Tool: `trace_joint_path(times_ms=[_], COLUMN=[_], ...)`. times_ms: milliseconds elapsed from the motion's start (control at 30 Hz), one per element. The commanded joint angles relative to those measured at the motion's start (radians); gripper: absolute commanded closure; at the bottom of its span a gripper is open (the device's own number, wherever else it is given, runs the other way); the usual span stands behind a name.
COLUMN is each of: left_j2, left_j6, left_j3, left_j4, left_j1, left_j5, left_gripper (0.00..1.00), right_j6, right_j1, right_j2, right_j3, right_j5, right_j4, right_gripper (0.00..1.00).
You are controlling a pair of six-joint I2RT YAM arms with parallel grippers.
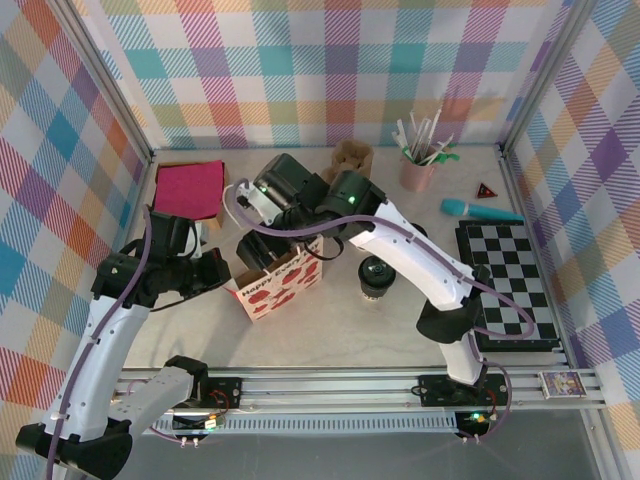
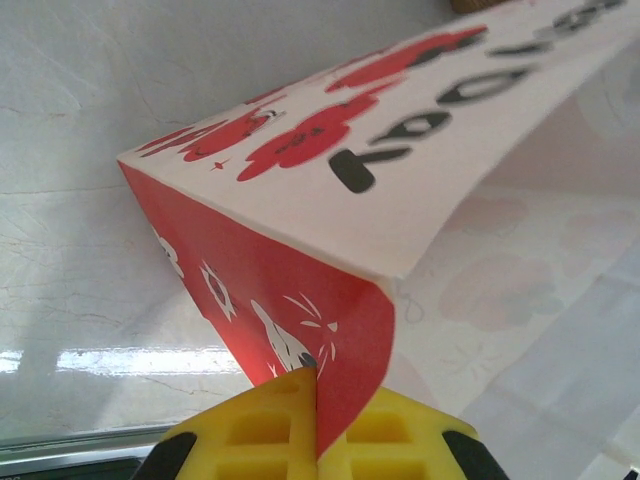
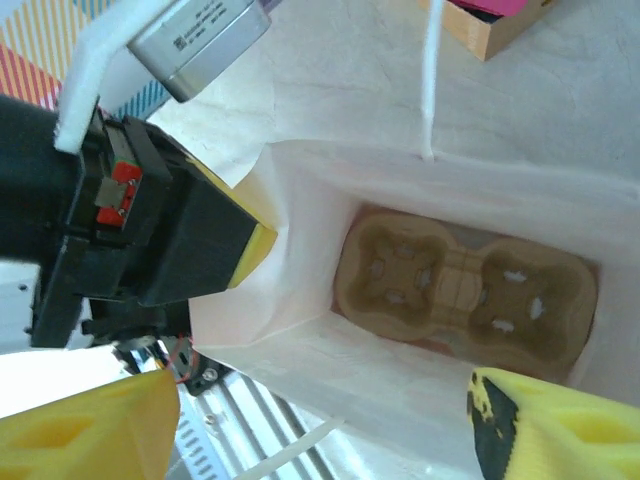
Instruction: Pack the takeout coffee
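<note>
The takeout coffee [image 1: 377, 275], a small cup under a round black lid, stands on the table just right of the paper bag [image 1: 278, 283]. The bag is white with red prints and stands open. My left gripper [image 1: 216, 270] is shut on the bag's red side edge [image 2: 330, 330], its yellow fingers [image 2: 270, 430] pinching the paper. Above the bag's mouth my right gripper [image 1: 268, 248] hangs open, nothing between its yellow fingers [image 3: 90, 430]. Looking down into the bag [image 3: 330, 340], a brown cardboard cup carrier [image 3: 465, 290] lies on its bottom with its sockets empty. The left gripper [image 3: 150, 235] holds the bag's rim there.
A pink-topped box [image 1: 190, 188] sits at the back left and a brown carrier [image 1: 350, 155] at the back middle. A cup of straws [image 1: 420, 165], a teal tool [image 1: 480, 210] and a checkerboard [image 1: 505, 280] occupy the right. A metal rail [image 1: 330, 385] runs along the near edge.
</note>
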Motion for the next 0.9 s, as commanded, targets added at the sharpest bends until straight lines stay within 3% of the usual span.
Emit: trace_joint_path(times_ms=[0,33,100,267,300,367,433,533,667,867], left_j2=[0.009,0.012,0.015,0.022,0.018,0.015,0.017,0.039,0.124,0.225], left_j6=[0.022,0.021,0.002,-0.142,-0.173,-0.236,-0.274,-0.264,-0.120,0.014], left_j3=[-0.010,-0.008,-0.002,0.019,0.017,0.017,0.026,0.083,0.291,0.487], left_j4=[-0.022,-0.019,-0.012,0.035,0.048,0.075,0.083,0.052,-0.146,-0.336], left_j1=[-0.003,-0.003,-0.003,-0.003,-0.003,-0.004,-0.002,-0.005,-0.005,-0.005], left_j5=[0.014,0.019,0.026,0.103,0.122,0.156,0.175,0.183,0.065,-0.121], left_gripper=[1.00,1.00,1.00,0.98,0.92,0.69,0.65,0.49,0.34,0.32], right_j6=[0.050,0.070,0.130,0.264,0.271,0.285,0.295,0.310,0.327,0.367], right_j1=[-0.025,-0.038,-0.068,-0.174,-0.191,-0.209,-0.212,-0.212,-0.212,-0.242], right_j2=[-0.050,-0.063,-0.095,-0.189,-0.202,-0.219,-0.225,-0.225,-0.224,-0.221], right_j3=[0.016,0.015,0.011,-0.043,-0.056,-0.083,-0.098,-0.115,-0.130,-0.123], right_j5=[0.047,0.071,0.138,0.193,0.187,0.188,0.202,0.207,0.233,0.260], right_j4=[-0.009,-0.008,-0.023,-0.077,-0.085,-0.104,-0.124,-0.140,-0.159,-0.250], right_gripper=[0.16,0.15,0.01,0.01,0.00,0.01,0.01,0.01,0.00,0.01])
